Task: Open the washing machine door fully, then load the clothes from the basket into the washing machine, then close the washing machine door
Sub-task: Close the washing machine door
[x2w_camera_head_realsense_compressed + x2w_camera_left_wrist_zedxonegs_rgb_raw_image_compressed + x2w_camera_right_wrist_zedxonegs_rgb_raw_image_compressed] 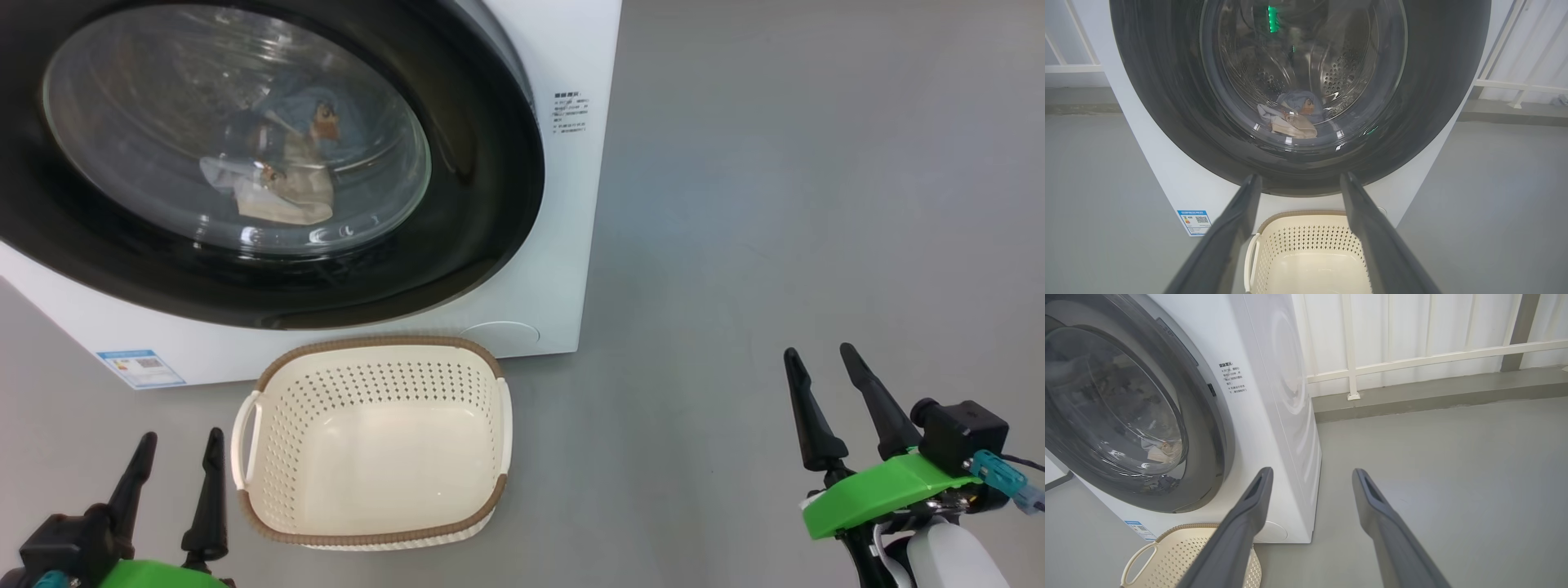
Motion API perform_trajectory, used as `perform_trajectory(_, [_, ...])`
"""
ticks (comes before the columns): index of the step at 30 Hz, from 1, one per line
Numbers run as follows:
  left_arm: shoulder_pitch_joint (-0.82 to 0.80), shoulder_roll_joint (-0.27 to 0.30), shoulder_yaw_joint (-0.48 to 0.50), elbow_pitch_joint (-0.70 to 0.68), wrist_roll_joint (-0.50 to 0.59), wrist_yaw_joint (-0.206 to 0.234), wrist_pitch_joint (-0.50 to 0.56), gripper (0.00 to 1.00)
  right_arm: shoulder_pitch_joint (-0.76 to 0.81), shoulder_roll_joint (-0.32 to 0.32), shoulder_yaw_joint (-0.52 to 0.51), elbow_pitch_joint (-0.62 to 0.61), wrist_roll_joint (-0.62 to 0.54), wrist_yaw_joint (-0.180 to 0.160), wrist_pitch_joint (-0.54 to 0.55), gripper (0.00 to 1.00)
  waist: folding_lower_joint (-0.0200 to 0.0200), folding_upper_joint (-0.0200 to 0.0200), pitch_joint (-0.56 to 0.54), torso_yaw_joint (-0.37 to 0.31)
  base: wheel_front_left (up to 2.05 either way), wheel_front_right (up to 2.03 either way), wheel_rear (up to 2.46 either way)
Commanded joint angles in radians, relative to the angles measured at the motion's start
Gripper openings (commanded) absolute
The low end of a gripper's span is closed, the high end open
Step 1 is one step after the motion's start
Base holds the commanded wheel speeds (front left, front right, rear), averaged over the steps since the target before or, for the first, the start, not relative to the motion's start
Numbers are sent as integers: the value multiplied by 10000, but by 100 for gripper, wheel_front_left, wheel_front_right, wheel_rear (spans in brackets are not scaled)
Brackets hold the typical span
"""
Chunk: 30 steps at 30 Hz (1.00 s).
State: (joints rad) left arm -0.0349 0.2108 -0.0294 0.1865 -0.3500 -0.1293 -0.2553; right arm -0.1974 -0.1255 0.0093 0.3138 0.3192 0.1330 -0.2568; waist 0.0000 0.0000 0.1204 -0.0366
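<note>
- Last step, I judge: the clothes (286,175) lie in the drum behind the glass; the washing machine door (490,204) faces me, flat against the washing machine (563,49).
- Latched? I cannot tell; next calls for a firm press on its rim.
- My left gripper (183,437) and right gripper (818,351): jaws apart, empty.
- The basket (371,341) stands empty below the door, mouth up, long axis left-right.

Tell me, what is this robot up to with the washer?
A two-armed robot is doing laundry, and it looks nearly finished. The light blue and beige clothes lie inside the big white front-loading washing machine, behind its round black-rimmed glass door, which looks shut. The small cream perforated plastic basket sits empty on the floor in front. The left gripper and right gripper are both open, holding nothing.
</note>
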Motion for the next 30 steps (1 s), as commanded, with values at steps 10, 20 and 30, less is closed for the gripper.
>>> perform_trajectory(10, [-70, 220, 438, -272, 102, -14, -65, 100, 225, -36, -18, -381, -3, -23, -49, 100, 0, 0, 22, -92, 0, 0, 0])
perform_trajectory(20, [-77, 187, 463, -296, 131, -14, -65, 100, 254, -24, -57, -432, -34, -23, -49, 100, 0, 0, 7, -58, 0, 0, 0])
perform_trajectory(30, [-63, 166, 458, -268, 233, -14, -65, 100, 257, -35, -30, -440, -52, -23, -49, 100, 0, 0, -2, -39, 0, 0, 0])
